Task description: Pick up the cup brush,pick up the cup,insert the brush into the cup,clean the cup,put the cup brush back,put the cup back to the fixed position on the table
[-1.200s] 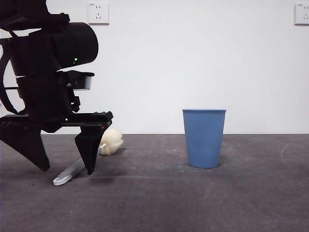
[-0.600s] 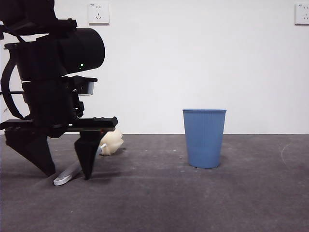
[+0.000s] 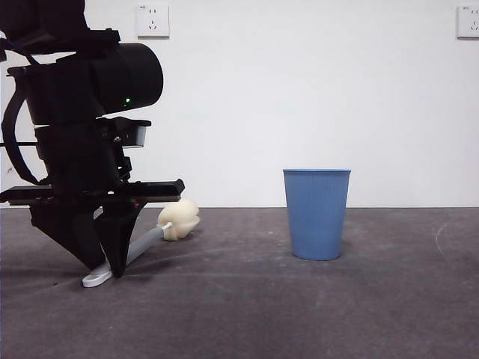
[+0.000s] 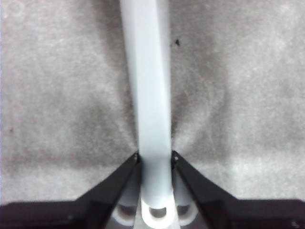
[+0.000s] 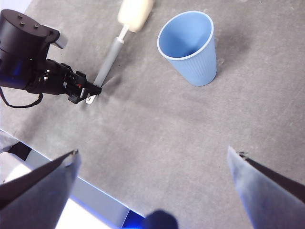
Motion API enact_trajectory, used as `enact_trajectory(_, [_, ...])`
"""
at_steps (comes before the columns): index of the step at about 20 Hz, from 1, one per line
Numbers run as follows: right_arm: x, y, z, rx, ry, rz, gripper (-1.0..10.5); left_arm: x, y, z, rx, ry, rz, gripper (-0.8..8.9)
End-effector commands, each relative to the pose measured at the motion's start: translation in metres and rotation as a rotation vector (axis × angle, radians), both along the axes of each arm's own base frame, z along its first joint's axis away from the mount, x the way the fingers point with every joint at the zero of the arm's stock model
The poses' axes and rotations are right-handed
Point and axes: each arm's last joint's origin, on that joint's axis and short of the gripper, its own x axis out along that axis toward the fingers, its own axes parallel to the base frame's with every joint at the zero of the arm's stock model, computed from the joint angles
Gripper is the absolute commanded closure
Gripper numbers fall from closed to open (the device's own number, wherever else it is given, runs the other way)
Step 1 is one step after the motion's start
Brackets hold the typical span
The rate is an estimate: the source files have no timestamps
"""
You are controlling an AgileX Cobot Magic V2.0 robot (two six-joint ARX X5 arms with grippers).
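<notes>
The cup brush (image 3: pixel 147 244) lies on the table (image 3: pixel 299 314) at the left, its cream sponge head (image 3: pixel 179 219) toward the wall. My left gripper (image 3: pixel 107 271) is down at the table and shut on the grey handle (image 4: pixel 147 95) just above the white looped end. It also shows in the right wrist view (image 5: pixel 88 90), clamped on the brush (image 5: pixel 109 59). The light blue cup (image 3: pixel 316 213) stands upright and empty to the right, apart from the brush; the right wrist view shows it too (image 5: pixel 190 47). My right gripper (image 5: pixel 152 155) is open and empty, high above the table.
A white wall runs behind the table, with sockets at the top left (image 3: pixel 153 20) and top right (image 3: pixel 468 21). The table's near edge and a pale floor strip (image 5: pixel 90 198) show in the right wrist view.
The left gripper's jaws have closed from wide apart onto the brush handle. The sponge head has shifted slightly to the right. The cup has not moved.
</notes>
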Motion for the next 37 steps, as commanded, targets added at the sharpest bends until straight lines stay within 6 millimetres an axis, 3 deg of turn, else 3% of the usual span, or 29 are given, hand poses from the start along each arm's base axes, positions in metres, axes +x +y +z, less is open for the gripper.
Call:
enact_trajectory(1, [0.0,0.0,0.001,0.002,-0.005,-0.003,3.8,-0.006,0.002,-0.008,0.027,0.062,-0.011,8.22])
enact_trajectory(6, [0.0,0.0,0.001,0.002,-0.005,-0.003,3.8,-0.007,0.003,-0.006,0.03,0.063,-0.014,8.22])
enact_trajectory(19, [0.004,0.002,-0.003,0.011,0.028,-0.002,3.9,-0.019,0.01,0.042,-0.066,-0.07,-0.081,8.22])
enact_trajectory(29, [0.061,0.025,-0.071,0.092,-0.063,0.059,3.9,-0.076,0.046,0.121,-0.092,-0.263,-0.245,8.22])
enact_trajectory(33, [0.078,0.038,-0.111,0.059,-0.051,0.082,3.9,-0.092,0.056,0.132,-0.085,-0.281,-0.266,8.22])
enact_trajectory(37, [0.08,0.044,-0.136,-0.014,-0.18,0.03,3.9,-0.1,0.061,0.136,-0.087,-0.285,-0.266,8.22])
